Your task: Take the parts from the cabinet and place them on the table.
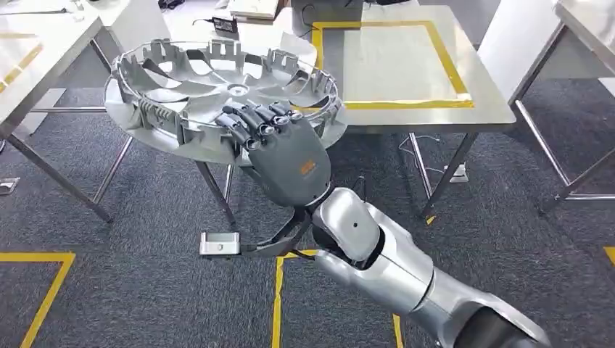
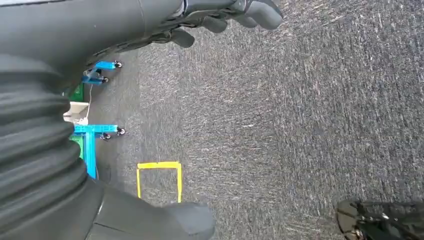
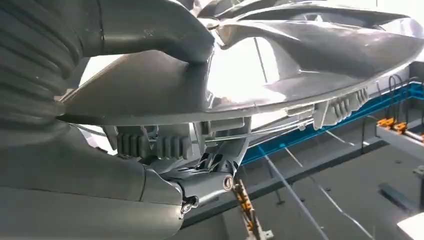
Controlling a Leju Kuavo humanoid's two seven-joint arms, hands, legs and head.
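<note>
Carpet behind, right hand [image 1: 289,156] grips wheel cover [image 1: 196,80], hiding its near rim.

Steel tables stand on grey carpet marked with yellow tape.

The nearest table [image 1: 406,72] has a pale top on thin metal legs, with a square of yellow tape [image 1: 388,65] stuck on it; inside the square the top is bare. A second table [image 1: 36,51] stands off to the left, also showing yellow tape on its surface. The carpet [image 1: 145,290] carries yellow tape outlines, and blue wheeled frames [image 2: 97,132] stand on it farther off.
</note>
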